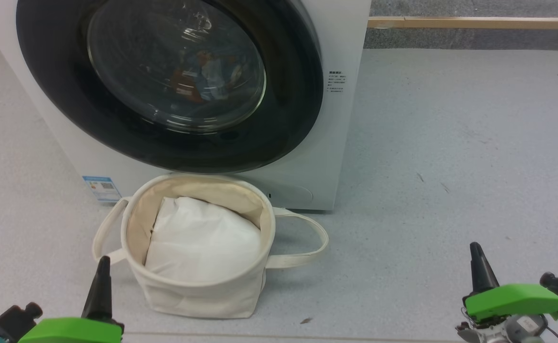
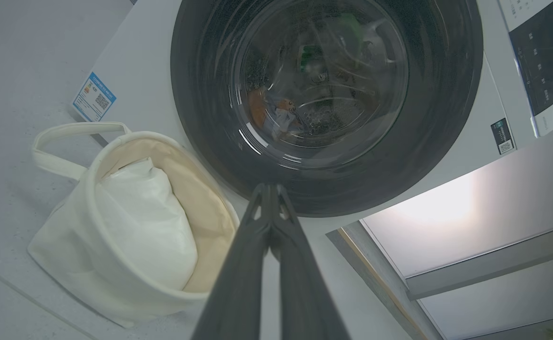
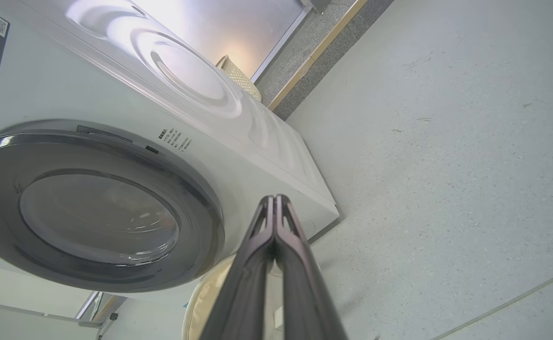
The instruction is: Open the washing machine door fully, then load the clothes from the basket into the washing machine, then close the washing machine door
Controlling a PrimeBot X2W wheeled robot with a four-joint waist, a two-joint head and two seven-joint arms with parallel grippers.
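Two containers: basket (image 1: 198, 297) before washer (image 1: 343, 128).
Basket holds white pad (image 1: 203, 243); washer holds clothes (image 1: 203, 76) behind shut door (image 1: 50, 76). Fingers pressed together, empty: left gripper (image 1: 103, 267), right gripper (image 1: 476, 252).

One washing machine (image 1: 342, 147), one basket (image 1: 198, 299)

The washing machine door (image 1: 174, 71) is rimmed in glossy black around clear glass; the basket (image 1: 198, 297) is made of matt cream canvas; the floor (image 1: 450, 143) is finished matt and speckled.
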